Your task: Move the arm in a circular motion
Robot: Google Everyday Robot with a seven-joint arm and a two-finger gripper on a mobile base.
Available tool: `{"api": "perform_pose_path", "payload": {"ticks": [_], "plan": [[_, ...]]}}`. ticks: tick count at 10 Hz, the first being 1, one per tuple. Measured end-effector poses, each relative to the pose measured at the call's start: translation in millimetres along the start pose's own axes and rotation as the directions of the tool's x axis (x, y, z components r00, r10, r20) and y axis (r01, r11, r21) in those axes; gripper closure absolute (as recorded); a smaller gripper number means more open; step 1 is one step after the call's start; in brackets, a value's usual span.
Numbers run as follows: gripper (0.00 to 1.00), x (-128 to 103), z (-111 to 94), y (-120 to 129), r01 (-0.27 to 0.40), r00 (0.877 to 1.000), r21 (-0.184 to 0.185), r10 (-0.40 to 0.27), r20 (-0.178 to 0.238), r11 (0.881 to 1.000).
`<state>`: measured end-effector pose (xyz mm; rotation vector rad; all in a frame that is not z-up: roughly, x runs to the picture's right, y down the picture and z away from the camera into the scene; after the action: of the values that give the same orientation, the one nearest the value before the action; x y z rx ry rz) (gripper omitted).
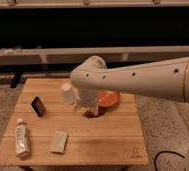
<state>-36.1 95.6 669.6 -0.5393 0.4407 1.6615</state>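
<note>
The arm (138,77) is a thick cream-white tube with small dark holes. It reaches in from the right over the wooden table (103,142) and ends in a bulbous joint (92,74). From the joint a narrower white end drops to the gripper (89,109), which hangs well above the table's middle, between a white cup (67,93) on its left and an orange bowl (109,98) on its right. A small dark spot lies under the gripper.
A black flat device (37,105) lies at the table's left. A clear plastic bottle (21,139) lies at the front left, and a pale packet (59,141) beside it. A long bench or rail (43,52) runs behind the table.
</note>
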Motion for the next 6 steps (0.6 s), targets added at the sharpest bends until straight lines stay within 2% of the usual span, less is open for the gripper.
{"api": "perform_pose_path", "payload": {"ticks": [2,6], "plan": [[0.35,-3.9,-0.8,1.2,-0.003,1.0,-0.01,0.003,0.001,1.0],[0.35,-9.8,-2.7,-20.9,-0.011,1.0,-0.006,0.011,0.006,1.0]]}}
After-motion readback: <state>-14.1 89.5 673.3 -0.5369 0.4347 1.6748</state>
